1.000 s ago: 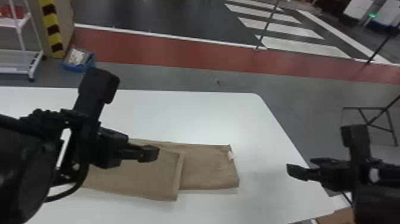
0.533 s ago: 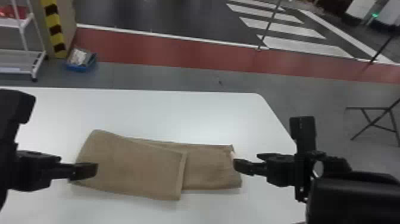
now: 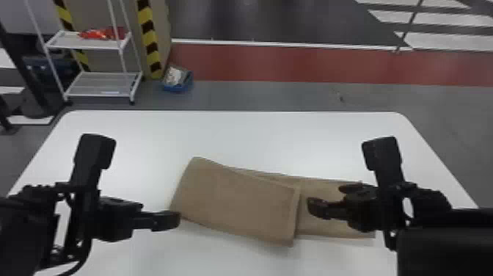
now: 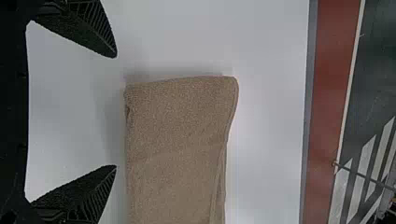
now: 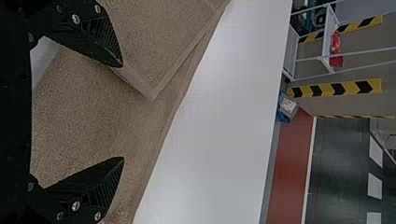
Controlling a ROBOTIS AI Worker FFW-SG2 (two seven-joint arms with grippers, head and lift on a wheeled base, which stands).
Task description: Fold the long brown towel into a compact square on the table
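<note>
The brown towel [image 3: 238, 202] lay on the white surface [image 3: 227, 135], its left part folded over, its right end uncovered. Left pincer [image 4: 115, 111] and right pincer [image 5: 122, 112] were parted, empty; at least one fold seemingly remained.

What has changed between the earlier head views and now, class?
The left gripper has moved left, from over the brown towel to near its left end. The right gripper has also moved left, from beyond the towel's right end to over its right part. The head view has turned left. The towel stayed folded as it was.
</note>
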